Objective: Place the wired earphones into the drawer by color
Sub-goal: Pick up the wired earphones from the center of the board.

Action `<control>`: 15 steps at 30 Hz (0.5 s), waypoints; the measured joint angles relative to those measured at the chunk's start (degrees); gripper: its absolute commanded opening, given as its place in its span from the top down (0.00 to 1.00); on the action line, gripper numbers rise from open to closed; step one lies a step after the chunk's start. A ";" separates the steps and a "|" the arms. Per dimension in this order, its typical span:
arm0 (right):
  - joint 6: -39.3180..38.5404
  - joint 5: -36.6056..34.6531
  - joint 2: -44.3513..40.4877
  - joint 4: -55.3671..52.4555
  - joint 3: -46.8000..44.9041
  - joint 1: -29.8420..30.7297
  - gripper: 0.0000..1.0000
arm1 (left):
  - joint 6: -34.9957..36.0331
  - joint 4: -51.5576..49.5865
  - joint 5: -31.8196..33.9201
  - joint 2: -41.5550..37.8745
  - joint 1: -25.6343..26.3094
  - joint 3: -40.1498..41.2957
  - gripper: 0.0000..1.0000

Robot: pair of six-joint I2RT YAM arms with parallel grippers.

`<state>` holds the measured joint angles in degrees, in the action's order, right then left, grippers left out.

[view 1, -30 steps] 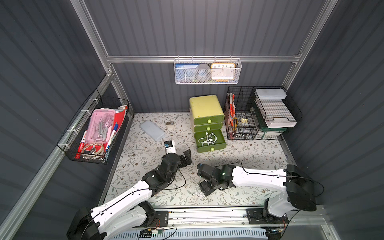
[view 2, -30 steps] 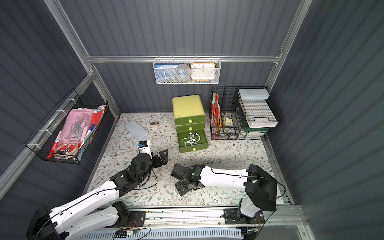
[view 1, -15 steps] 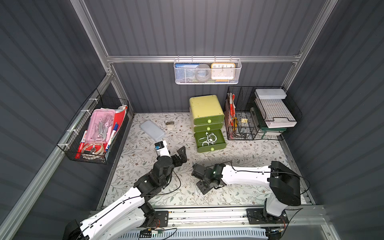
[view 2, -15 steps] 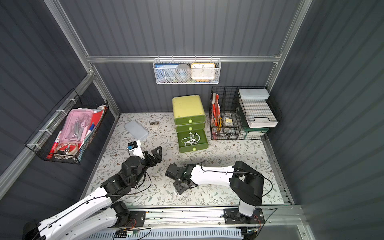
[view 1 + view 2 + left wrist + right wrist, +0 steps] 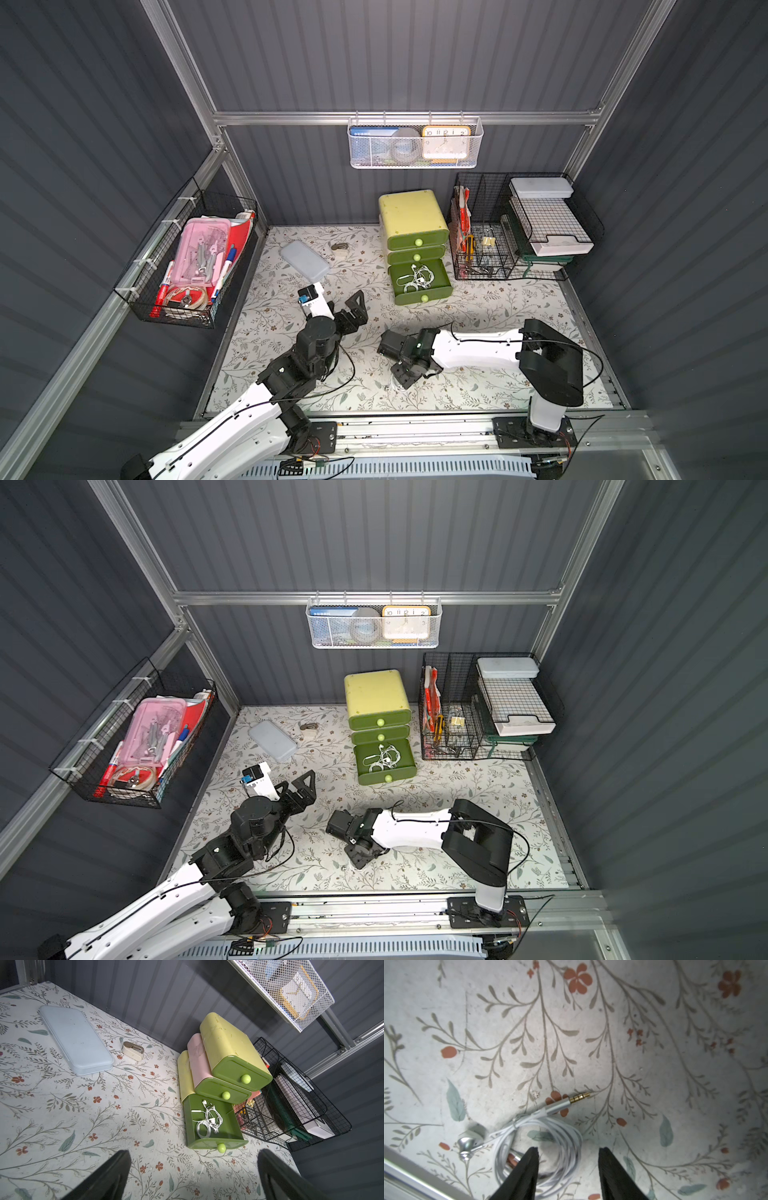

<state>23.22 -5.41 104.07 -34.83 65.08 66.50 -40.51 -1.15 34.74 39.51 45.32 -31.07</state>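
Observation:
A white coil of wired earphones (image 5: 542, 1142) with a gold plug lies on the flowered mat near the front edge; in a top view it is a small white patch (image 5: 391, 387). My right gripper (image 5: 569, 1149) points down over it, open. One side of the coil lies between the fingers and one fingertip stands inside the loop. In both top views this gripper (image 5: 402, 379) (image 5: 360, 860) hangs low over the mat. My left gripper (image 5: 193, 1154) (image 5: 355, 309) is wide open and empty, aimed at the green drawer unit. Its bottom drawer (image 5: 441, 291) (image 5: 216, 1142) is pulled out and holds more white earphones (image 5: 207, 1122).
A light blue flat case (image 5: 305, 261) and a small beige object (image 5: 339, 247) lie at the back left of the mat. A black wire rack (image 5: 519, 232) stands right of the drawers. Wire baskets (image 5: 187, 266) (image 5: 415, 143) hang on the walls. An aluminium rail (image 5: 415, 428) borders the front.
The right gripper's jaws have narrowed over the white coil, and the right arm has shifted a little left. The left wrist has swung slightly left, still open.

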 measured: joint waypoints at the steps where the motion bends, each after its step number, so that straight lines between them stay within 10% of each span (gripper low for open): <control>1: 0.00 0.00 0.28 -0.07 0.07 0.00 0.53 | -0.02 -0.04 0.04 -0.35 0.00 0.17 0.01; 15: 0.20 -0.24 1.51 -0.59 0.63 0.00 0.69 | -0.17 -0.46 0.37 -1.09 0.00 0.61 0.01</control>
<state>23.42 -5.65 105.58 -35.42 65.71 66.50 -40.69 -1.61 35.11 38.41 45.32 -30.46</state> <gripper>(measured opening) 0.334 0.992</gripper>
